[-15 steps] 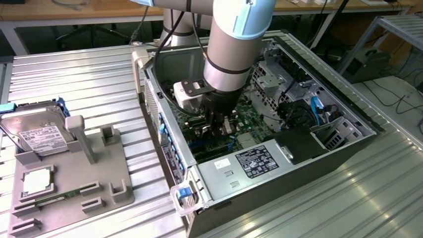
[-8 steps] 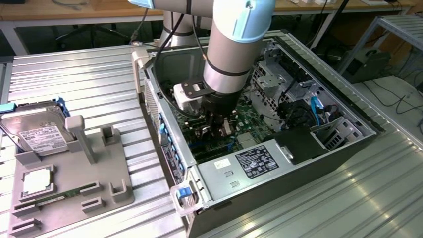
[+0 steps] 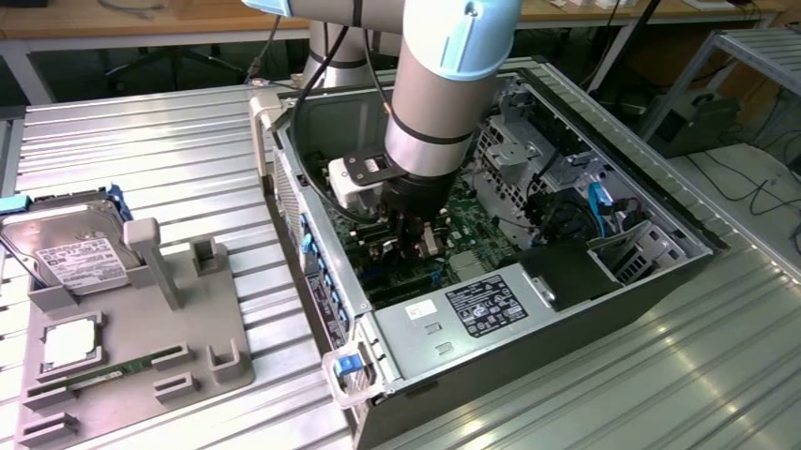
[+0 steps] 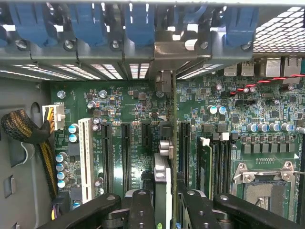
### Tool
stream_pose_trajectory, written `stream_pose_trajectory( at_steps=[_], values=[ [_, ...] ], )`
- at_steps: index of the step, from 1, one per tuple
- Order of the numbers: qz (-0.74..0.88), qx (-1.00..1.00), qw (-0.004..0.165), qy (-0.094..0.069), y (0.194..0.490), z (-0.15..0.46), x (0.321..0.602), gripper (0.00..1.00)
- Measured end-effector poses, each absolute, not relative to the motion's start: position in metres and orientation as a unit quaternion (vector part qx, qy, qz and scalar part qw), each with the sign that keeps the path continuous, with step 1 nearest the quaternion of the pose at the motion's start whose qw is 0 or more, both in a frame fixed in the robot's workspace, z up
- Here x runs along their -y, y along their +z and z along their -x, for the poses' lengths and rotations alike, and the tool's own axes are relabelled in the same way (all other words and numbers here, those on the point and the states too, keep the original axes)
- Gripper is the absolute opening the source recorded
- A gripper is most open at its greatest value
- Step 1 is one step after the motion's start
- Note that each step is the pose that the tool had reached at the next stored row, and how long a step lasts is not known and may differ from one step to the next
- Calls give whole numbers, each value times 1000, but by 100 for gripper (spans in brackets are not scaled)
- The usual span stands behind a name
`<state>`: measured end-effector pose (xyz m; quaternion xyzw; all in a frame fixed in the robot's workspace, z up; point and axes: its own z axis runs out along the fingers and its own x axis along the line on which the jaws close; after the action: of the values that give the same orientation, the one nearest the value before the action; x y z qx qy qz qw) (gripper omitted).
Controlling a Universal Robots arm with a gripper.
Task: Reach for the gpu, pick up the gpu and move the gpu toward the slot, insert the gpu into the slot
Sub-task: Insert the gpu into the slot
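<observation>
My gripper is deep inside the open computer case, low over the green motherboard. It is shut on the gpu, a thin dark card that the wrist view shows edge-on between the two black fingers. The card's silvery bracket sits against the case's rear wall, among the blue clips. The card stands upright between the long black slots, close beside one slot. Whether its edge is seated I cannot tell. In the exterior view the gpu is mostly hidden by the arm.
A grey fixture on the exterior view's left holds a silver hard drive and a green memory stick. Inside the case are a power supply, a drive cage, a braided cable bundle and an open processor socket.
</observation>
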<state>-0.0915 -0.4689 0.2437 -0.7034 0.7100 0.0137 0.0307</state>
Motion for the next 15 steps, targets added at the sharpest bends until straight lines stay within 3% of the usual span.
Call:
stream_pose_trajectory(
  at_steps=[15],
  values=[
    [704, -710, 26, 9, 243, 91, 464, 27]
  ],
)
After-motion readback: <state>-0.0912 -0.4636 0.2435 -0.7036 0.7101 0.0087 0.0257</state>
